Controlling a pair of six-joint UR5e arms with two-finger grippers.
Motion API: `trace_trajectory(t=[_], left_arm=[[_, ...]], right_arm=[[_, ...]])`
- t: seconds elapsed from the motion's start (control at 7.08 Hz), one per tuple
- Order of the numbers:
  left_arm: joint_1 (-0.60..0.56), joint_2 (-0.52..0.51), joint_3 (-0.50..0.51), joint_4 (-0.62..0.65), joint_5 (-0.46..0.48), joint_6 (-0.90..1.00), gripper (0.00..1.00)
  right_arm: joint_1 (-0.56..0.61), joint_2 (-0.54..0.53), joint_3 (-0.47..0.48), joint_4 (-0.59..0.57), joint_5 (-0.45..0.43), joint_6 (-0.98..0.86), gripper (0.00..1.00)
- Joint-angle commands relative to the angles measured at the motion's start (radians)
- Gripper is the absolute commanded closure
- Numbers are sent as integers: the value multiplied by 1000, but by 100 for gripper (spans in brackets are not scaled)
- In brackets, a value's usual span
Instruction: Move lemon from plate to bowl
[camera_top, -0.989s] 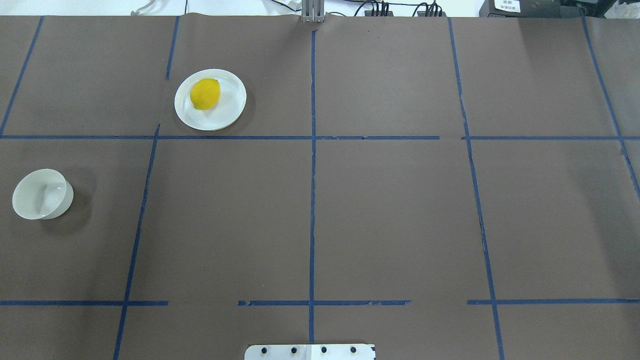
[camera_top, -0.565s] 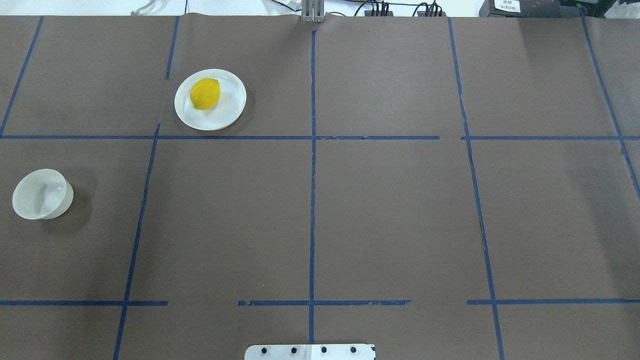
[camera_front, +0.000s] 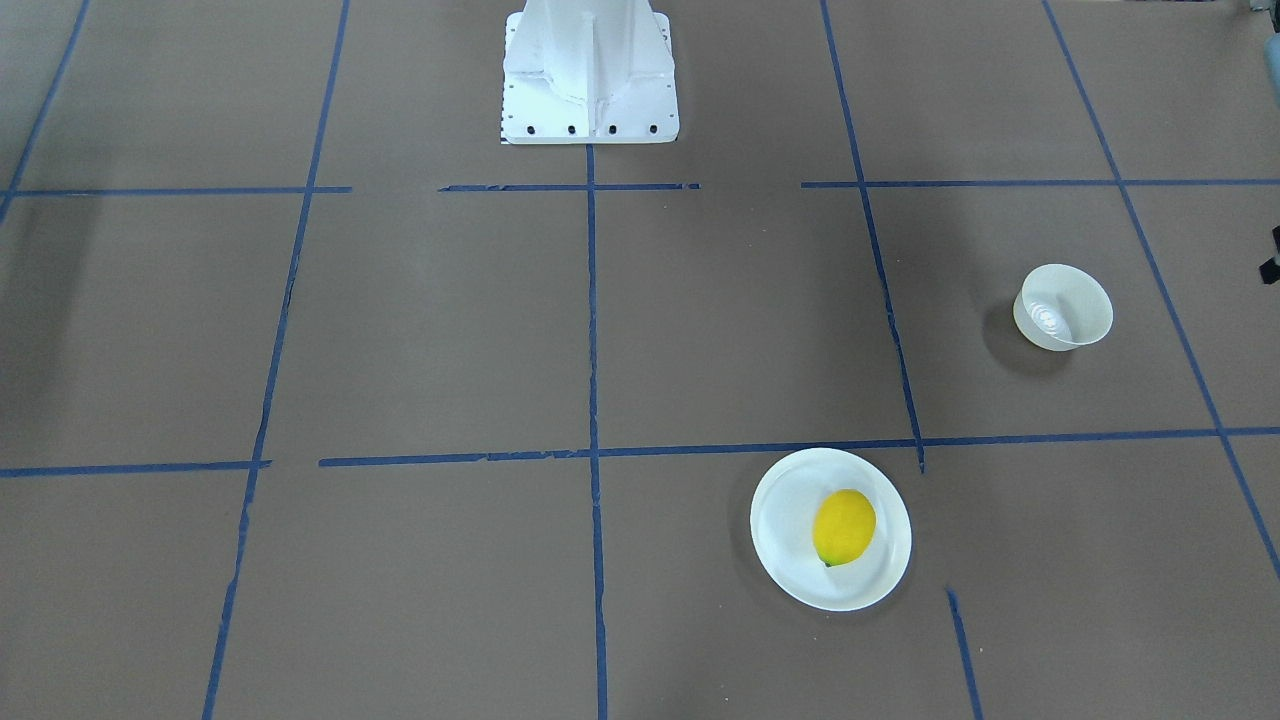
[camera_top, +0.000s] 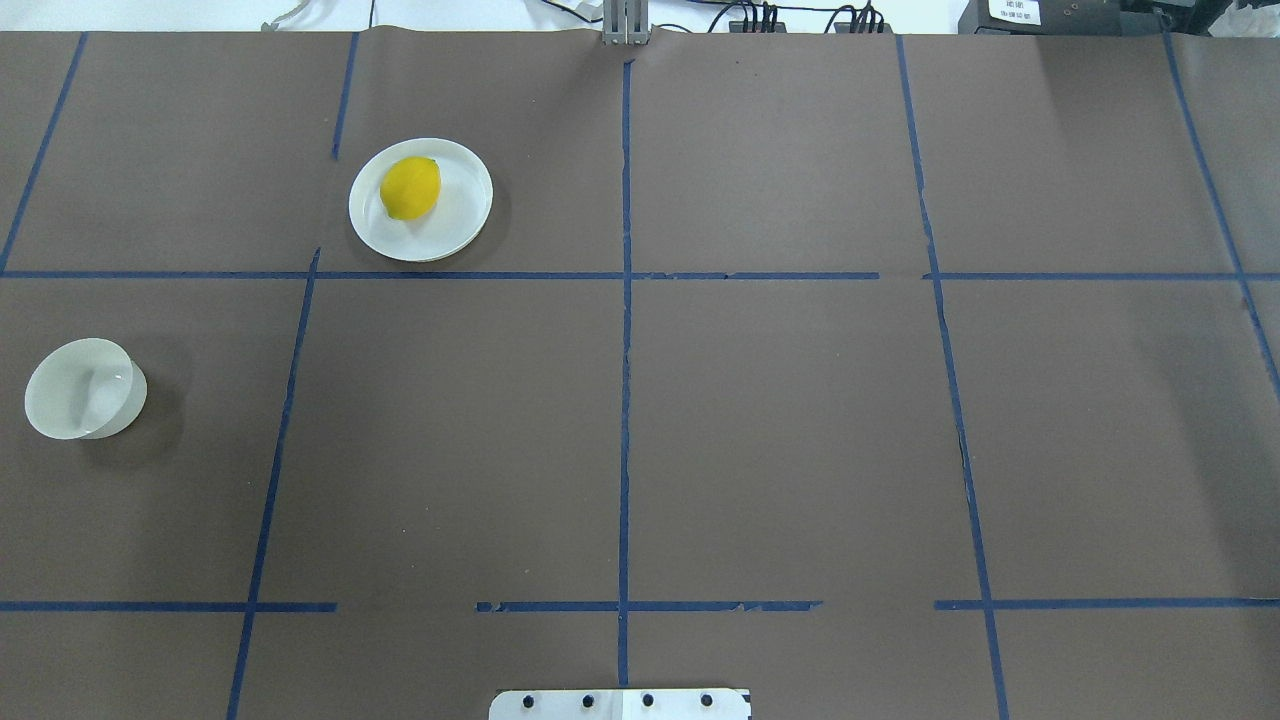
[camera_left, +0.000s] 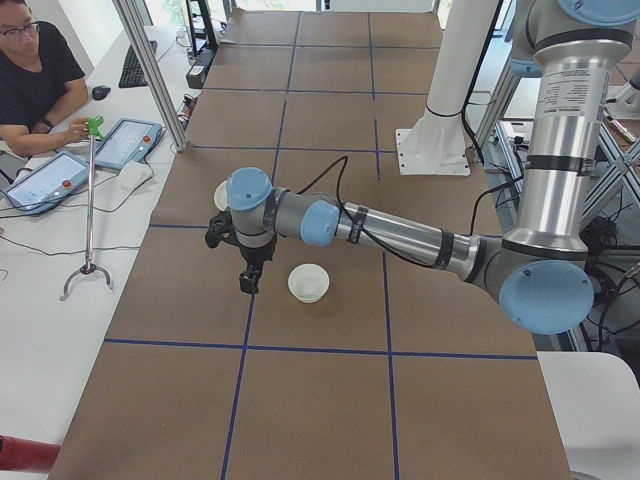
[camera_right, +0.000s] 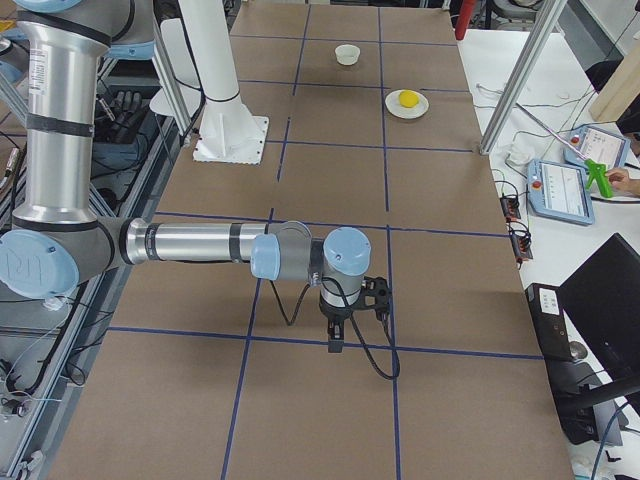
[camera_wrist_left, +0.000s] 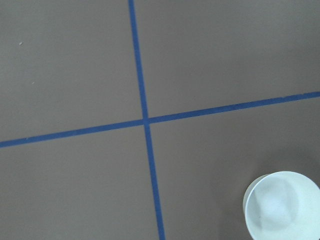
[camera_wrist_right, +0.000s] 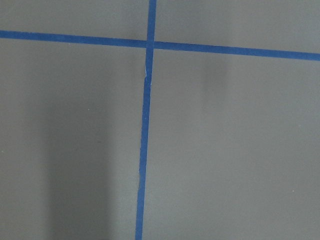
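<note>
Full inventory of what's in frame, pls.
lemon: 1, yellow, on the plate
plate: 1, white, table's far left
bowl: 1, white, empty, left edge, apart from plate
tape lines: several, blue, grid on brown table
operator: 1, black shirt, side desk
tablets: 2, blue-framed, that desk
robot base: 1, white, table's near edge
left gripper: 1, black, above table beside bowl; jaws unreadable
right gripper: 1, black, above table's right half; jaws unreadable

Even, bright overhead light; soft shadow beside the bowl; sharp focus.
</note>
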Motion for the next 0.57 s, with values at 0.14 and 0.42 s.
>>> trace_trajectory(t=[0.14, 0.42], left_arm=[[178, -188, 55, 0, 10, -81, 0], [245, -328, 155, -3, 39, -162, 0]], right_arm=[[0, 0, 0, 0, 0, 0, 0], [0, 0, 0, 0, 0, 0, 0]])
